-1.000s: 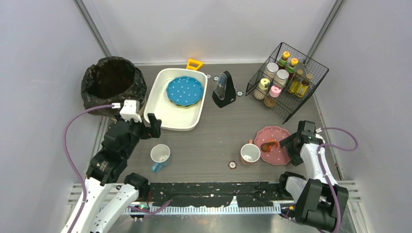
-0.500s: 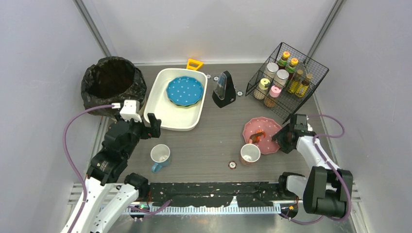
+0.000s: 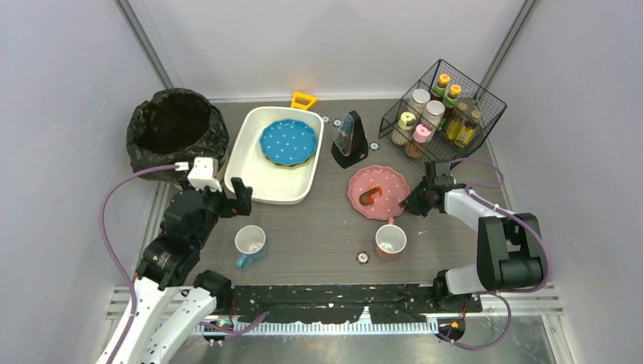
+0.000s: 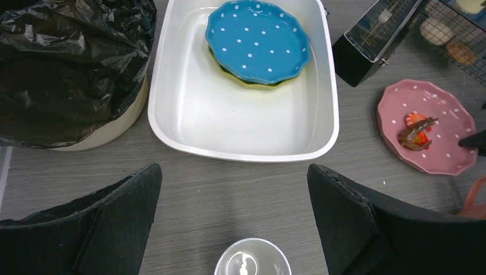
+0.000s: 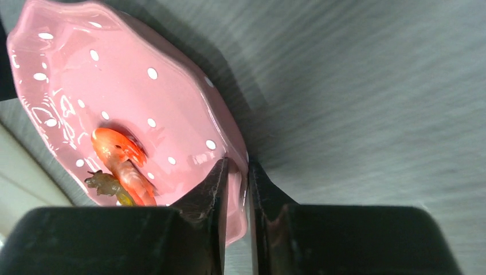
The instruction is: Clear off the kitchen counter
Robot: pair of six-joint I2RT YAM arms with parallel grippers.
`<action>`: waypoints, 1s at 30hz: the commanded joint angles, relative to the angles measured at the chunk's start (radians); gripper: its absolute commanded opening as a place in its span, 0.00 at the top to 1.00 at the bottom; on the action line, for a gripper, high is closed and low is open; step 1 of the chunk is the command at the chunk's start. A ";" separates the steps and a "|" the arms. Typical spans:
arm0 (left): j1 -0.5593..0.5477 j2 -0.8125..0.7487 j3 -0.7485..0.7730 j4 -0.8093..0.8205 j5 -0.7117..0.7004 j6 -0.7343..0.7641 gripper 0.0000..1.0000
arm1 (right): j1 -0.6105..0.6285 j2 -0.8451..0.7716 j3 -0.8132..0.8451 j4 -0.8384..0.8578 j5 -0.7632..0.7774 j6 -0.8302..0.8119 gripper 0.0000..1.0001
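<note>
Little more than nipping a thin lip: pinching the pink plate by its right rim with the right gripper, with jaws pressed nearly together on the glazed edge. Holding it right of centre on the kitchen counter, on the near side of the wire rack and the far side of the pink mug.

Risking a slip or a downward swing, judging by how little rim is sitting inside the grip. Bearing a loose shrimp scrap on a plate seemingly tilted in the wrist view, so possibly sliding it off onto the counter before reaching the black bin bag at far left. Risking clipping the mug or the black metronome when crossing left.

Hovering the left gripper spread wide and empty by the light-blue mug, near the white tub, possibly crowding that path.
</note>
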 commanded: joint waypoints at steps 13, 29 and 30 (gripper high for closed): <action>0.001 0.153 0.042 0.073 0.214 -0.239 0.00 | 0.082 -0.056 0.028 0.232 -0.216 -0.103 0.94; -0.073 0.416 -0.012 0.357 0.462 -0.507 0.01 | 0.085 -0.318 0.030 0.149 -0.256 -0.054 0.95; -0.085 0.434 -0.013 0.376 0.463 -0.514 0.02 | 0.085 -0.323 0.035 0.139 -0.265 -0.055 0.95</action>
